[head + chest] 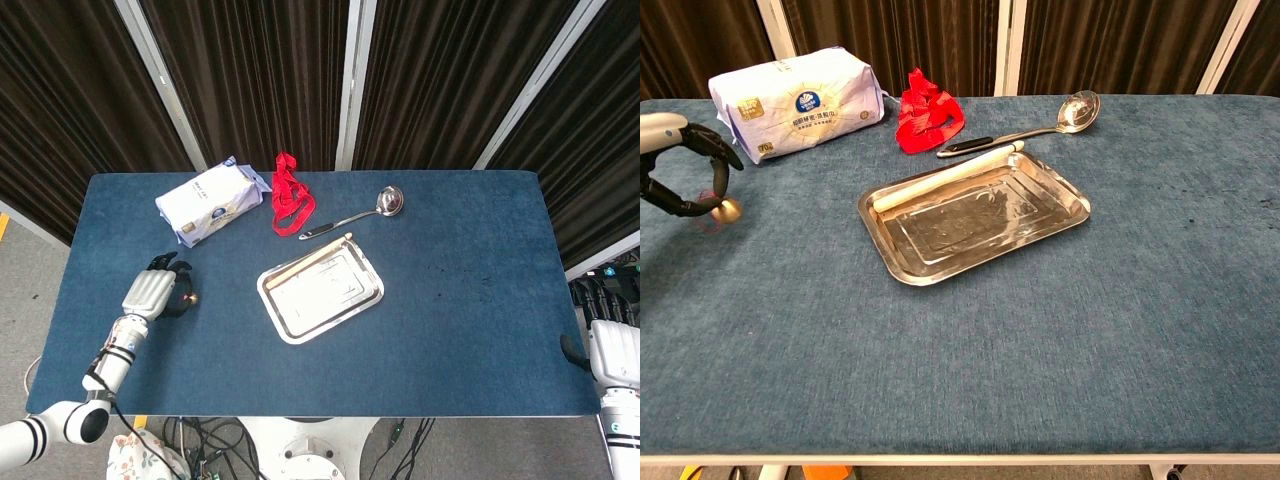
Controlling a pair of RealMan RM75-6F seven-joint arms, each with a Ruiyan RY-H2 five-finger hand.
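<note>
The left hand (680, 170) hangs low over the near-left part of the blue worktop (470, 330), its dark fingers (722, 152) curled round and pinching a small brass-coloured ball (729, 209) with a scrap of red beside it. In the head view the same left hand (152, 291) shows with the ball (190, 298) at its fingertips, close above or on the cloth; which of the two cannot be told. The white tissue pack (211, 200) lies just beyond the hand, toward the far-left corner, apart from it. A red ribbon (290, 205) lies bunched to the right of the pack, near the back edge. A steel ladle (352, 214) with a dark handle rests beside it, its bowl pointing to the far right. In the middle sits a shallow metal tray (322, 294), turned at an angle, with a pale stick (945, 177) lying along its far rim. The right hand (612, 345) waits off the right edge of the worktop, well apart from everything, holding nothing; its dark fingers (598, 297) point upward, slightly apart.
</note>
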